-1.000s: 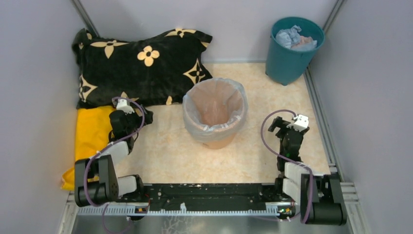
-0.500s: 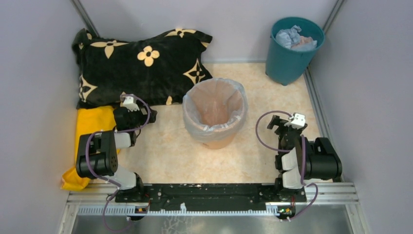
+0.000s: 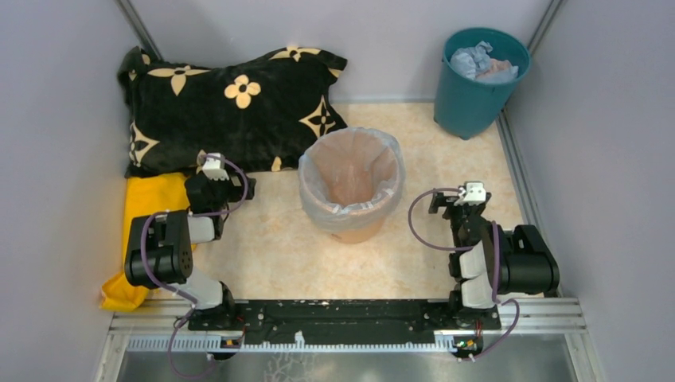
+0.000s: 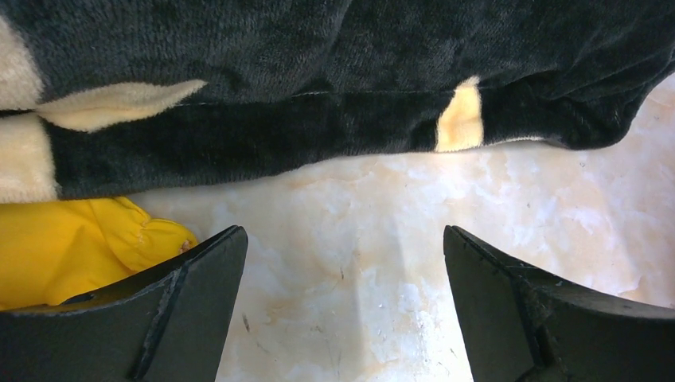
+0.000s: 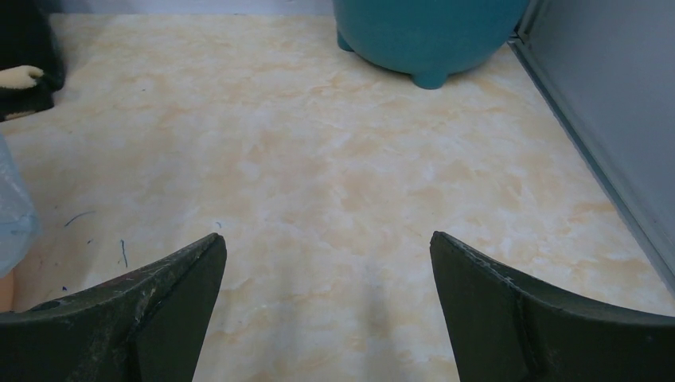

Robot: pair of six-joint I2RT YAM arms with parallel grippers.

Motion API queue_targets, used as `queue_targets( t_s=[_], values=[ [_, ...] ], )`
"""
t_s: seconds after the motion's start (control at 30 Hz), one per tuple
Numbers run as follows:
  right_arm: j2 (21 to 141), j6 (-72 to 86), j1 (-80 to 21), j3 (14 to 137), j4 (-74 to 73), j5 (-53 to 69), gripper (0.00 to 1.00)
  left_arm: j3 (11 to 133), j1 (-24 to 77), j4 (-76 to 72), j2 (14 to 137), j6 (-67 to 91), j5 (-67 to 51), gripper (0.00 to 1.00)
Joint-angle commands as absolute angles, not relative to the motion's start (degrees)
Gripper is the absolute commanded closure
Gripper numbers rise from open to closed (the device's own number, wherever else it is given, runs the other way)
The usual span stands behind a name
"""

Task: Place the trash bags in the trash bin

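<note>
Left gripper (image 4: pixel 343 231) stands spread wide and holds nothing. It hangs low over the marbled table (image 4: pixel 358 263), just short of the black pillow (image 4: pixel 318 79), with the yellow cloth (image 4: pixel 72 247) beside the finger on the left of its view. Right gripper (image 5: pixel 326 236) is equally wide and empty above bare table.

Over the last second both arms have folded their elbows up, and the right gripper has drifted left toward the trash bin (image 3: pixel 358 232). The bin sits mid-table between the arms with a trash bag (image 3: pixel 314 199) lining it, film turned over the rim.

The right wrist view catches a sliver of that film at its left edge, and the small feet of the teal bucket (image 5: pixel 426 32). Only the overhead view shows crumpled material inside that bucket. Cream flower and star motifs pattern the pillow.
</note>
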State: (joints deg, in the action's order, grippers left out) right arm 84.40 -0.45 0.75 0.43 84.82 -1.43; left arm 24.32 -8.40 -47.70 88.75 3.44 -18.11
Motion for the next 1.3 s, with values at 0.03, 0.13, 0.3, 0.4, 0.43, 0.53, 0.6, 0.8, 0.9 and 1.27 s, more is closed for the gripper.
queue_targets(
  t_s=[0.03,0.13,0.3,0.4,0.43,0.53,0.6,0.8,0.9,1.27],
  values=[
    [83.6,-1.6,0.3,1.7,86.9,0.7,0.01,23.6,-8.3,-53.2,89.2,1.4,-21.2,0.01],
    [83.4,-0.5,0.4,2.2,85.6,-5.0,0.01,19.3,-8.3,-60.4,87.9,-0.6,-25.8,0.01],
    [83.1,-0.4,0.3,5.4,79.3,-4.3,0.01,16.7,-7.8,-65.6,88.3,-1.8,-27.1,0.01],
    [83.1,0.4,0.3,6.9,76.4,-5.6,0.01,16.2,-7.7,-66.4,88.1,-2.0,-27.1,0.01],
    [83.1,1.0,0.4,7.4,75.4,-5.6,0.01,15.3,-7.7,-67.8,87.9,-2.1,-27.3,0.01],
    [83.2,1.0,0.4,8.6,73.4,-5.0,0.01,10.3,-7.7,-76.0,87.2,-1.5,-26.1,0.01],
    [83.3,0.4,0.4,9.1,72.6,-3.7,0.01,7.9,-7.7,-80.6,88.1,-0.2,-22.4,0.01],
    [83.4,-1.6,0.3,9.8,71.3,-0.3,0.01,11.6,-7.0,-75.6,90.1,-1.5,-22.7,0.01],
    [83.3,-1.6,0.3,10.0,70.8,-0.3,0.01,13.6,-5.6,-71.7,90.1,-3.1,-22.1,0.01],
    [83.3,-1.6,0.4,10.0,70.8,-0.3,0.01,14.0,-5.4,-71.6,90.6,-3.5,-22.6,0.01]
  ],
)
